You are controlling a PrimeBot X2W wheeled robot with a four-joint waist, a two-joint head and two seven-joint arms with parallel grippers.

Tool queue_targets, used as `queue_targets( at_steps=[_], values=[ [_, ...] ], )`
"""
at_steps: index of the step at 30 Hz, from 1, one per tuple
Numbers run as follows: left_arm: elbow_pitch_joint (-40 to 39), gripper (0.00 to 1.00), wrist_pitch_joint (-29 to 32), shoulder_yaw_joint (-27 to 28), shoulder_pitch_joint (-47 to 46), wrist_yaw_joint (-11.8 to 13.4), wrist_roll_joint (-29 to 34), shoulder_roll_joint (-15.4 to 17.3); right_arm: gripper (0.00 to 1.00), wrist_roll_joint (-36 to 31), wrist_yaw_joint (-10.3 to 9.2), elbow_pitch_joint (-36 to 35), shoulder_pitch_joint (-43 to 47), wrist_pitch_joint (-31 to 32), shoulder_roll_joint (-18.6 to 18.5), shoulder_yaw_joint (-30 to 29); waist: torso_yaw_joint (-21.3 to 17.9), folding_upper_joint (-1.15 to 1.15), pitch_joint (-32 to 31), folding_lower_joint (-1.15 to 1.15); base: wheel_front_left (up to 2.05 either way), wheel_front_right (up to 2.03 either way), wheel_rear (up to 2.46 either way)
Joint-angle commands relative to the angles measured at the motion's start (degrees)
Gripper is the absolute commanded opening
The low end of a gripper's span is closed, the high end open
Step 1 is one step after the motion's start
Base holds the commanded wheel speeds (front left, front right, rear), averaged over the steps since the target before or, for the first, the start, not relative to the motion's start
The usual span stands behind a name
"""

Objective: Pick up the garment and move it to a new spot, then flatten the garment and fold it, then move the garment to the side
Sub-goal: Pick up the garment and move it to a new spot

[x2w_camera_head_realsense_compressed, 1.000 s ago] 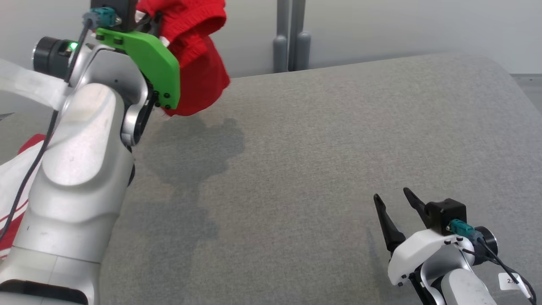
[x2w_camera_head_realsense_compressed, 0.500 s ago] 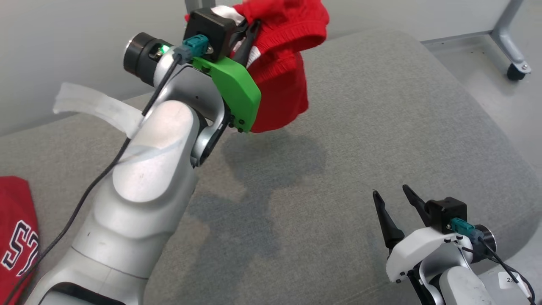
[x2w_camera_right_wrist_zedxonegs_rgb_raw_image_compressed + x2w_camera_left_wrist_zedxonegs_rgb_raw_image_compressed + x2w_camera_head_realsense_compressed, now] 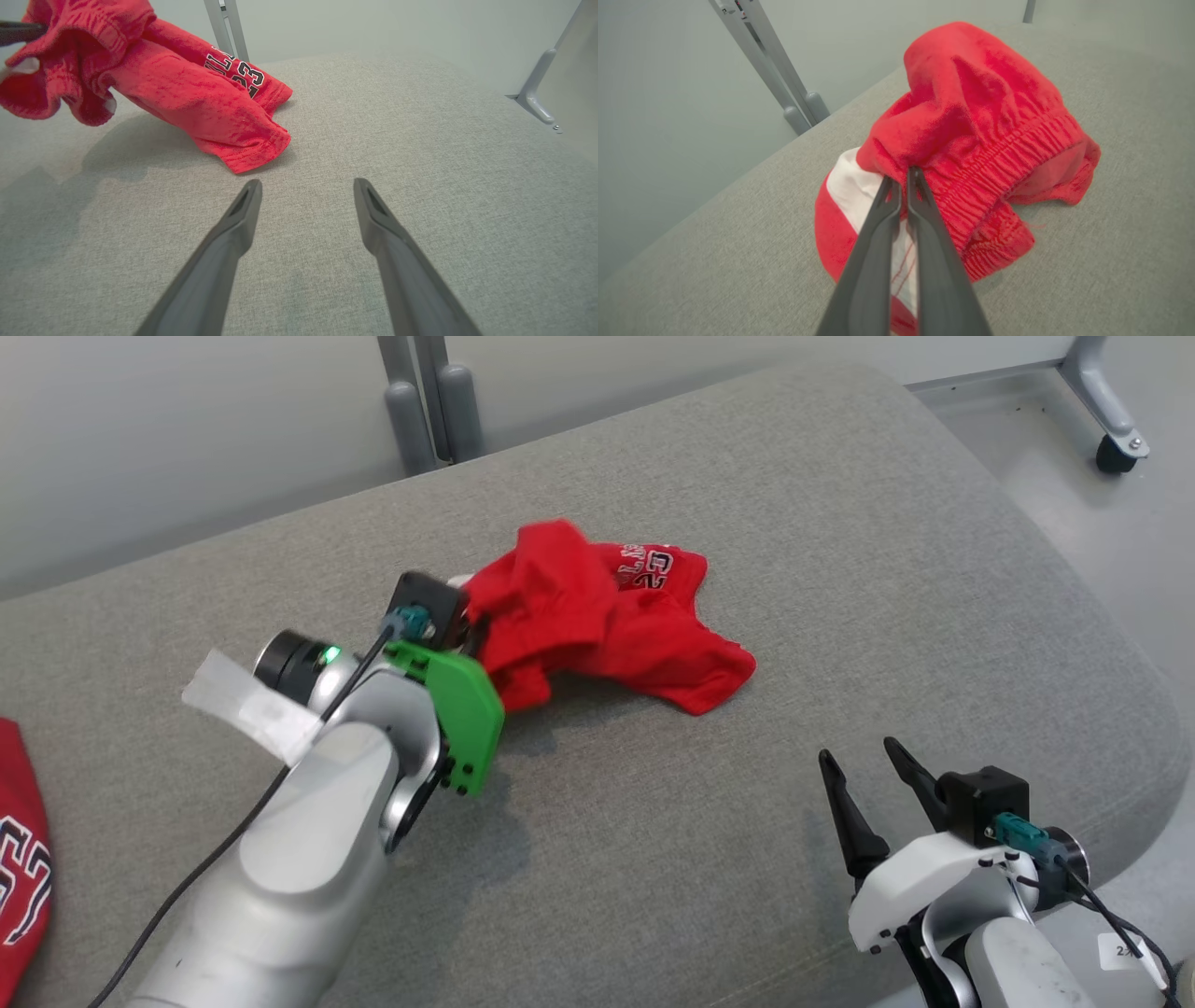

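Grey padded tabletop (image 3: 840,569) spreads across nearly the whole head view, its far right corner rounded off and its right edge curving down toward pale floor (image 3: 1055,513). Lots of room out there: the near half between the two arms lies bare, and so does the wide stretch from the garment out to that rounded edge. The cover is a flat, tightly woven cloth, felt-like.

Next in size, the garment (image 3: 607,625): red shorts in soft, terry-looking fabric, crumpled near the middle of the tabletop. One leg lies flat with its hem toward the right, and black-and-white lettering and the number 23 show on the far side. The left end, with the gathered elastic waistband and a white side panel, is bunched up and lifted off the surface.

A second red garment (image 3: 19,859) with white lettering peeks in at the left edge. Two upright grey metal posts (image 3: 434,406) stand just behind the far edge. A metal leg on a black caster (image 3: 1111,453) sits on the floor, well apart.

And the left gripper (image 3: 903,175) has the shorts, long dark fingers pinched together on a fold beside the waistband. The right gripper (image 3: 857,753) hovers near the near right edge, jaws spread wide with nothing between them. A green plate (image 3: 462,719), flat and rounded, sits on the left wrist.
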Motion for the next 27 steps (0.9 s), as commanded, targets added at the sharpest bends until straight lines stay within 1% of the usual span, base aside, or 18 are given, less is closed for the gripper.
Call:
queue_targets(
  at_steps=[1, 3, 5, 7, 10, 13, 19, 20, 21, 22, 27],
  values=[
    [0.6, 0.0, 0.5, -0.1, 2.3, 0.4, -0.3, 1.5, 1.0, 0.3, 0.0, 0.2, 0.4, -0.1, 0.0, -0.3, 2.0, 0.0, -0.6, 0.0, 0.0, 0.0, 0.0],
    [1.4, 0.0, 1.1, -0.6, 4.1, 0.4, 0.3, 3.7, 1.0, 0.0, 0.0, 0.3, 1.0, 0.1, 0.0, -0.4, 3.3, 0.0, -1.1, 0.0, 0.0, 0.0, 0.0],
    [1.7, 0.0, 1.7, -1.8, 5.8, -0.7, 0.8, 5.4, 1.0, -0.1, 0.0, 0.4, 1.3, 0.3, 0.0, -0.6, 4.5, 0.0, -1.6, 0.0, 0.0, 0.0, 0.0],
    [1.3, 0.0, 2.4, -4.2, 6.9, -2.2, 1.7, 6.7, 1.0, -0.1, 0.0, 0.3, 1.4, 0.4, -0.1, -0.8, 5.6, 0.0, -1.9, 0.0, 0.0, 0.0, 0.0],
    [0.1, 0.0, 2.5, -8.9, 6.3, -3.6, 4.5, 9.7, 1.0, 0.1, 0.0, 0.3, 1.1, 0.7, 0.0, -0.6, 6.5, 0.0, -2.1, 0.0, 0.0, 0.0, 0.0],
    [-1.1, 0.0, 2.2, -13.8, 4.7, -4.1, 7.0, 12.3, 1.0, 0.2, 0.0, 0.1, 0.7, 0.7, -0.1, -0.6, 7.2, 0.0, -2.1, 0.0, 0.0, 0.0, 0.0],
    [-2.8, 0.0, 1.0, -21.1, 0.7, -4.2, 9.3, 16.5, 1.0, 0.3, 0.0, 0.3, 0.4, 0.7, -0.1, -0.6, 7.5, 0.0, -2.1, 0.0, 0.0, 0.0, 0.0],
    [-2.9, 0.22, 0.3, -21.5, 0.0, -4.2, 9.4, 16.8, 1.0, 0.4, 0.0, 0.4, 0.4, 0.7, -0.1, -0.6, 7.4, 0.0, -2.2, 0.0, 0.0, 0.0, 0.0],
    [-2.9, 0.65, -0.2, -21.9, -0.7, -4.2, 9.8, 17.1, 1.0, 0.4, 0.0, 0.5, 0.5, 0.6, -0.1, -0.7, 7.4, 0.0, -2.2, 0.0, 0.0, 0.0, 0.0],
    [-2.7, 1.0, -0.7, -21.8, -1.1, -4.2, 9.7, 17.0, 1.0, 0.4, 0.0, 0.5, 0.6, 0.6, -0.1, -0.8, 7.4, 0.0, -2.3, 0.0, 0.0, 0.0, 0.0],
    [-1.9, 1.0, -1.9, -21.5, -1.6, -3.6, 9.0, 16.3, 1.0, 0.4, 0.0, 0.7, 1.2, 0.5, -0.1, -1.3, 7.5, 0.0, -2.5, 0.0, 0.0, 0.0, 0.0]
  ],
)
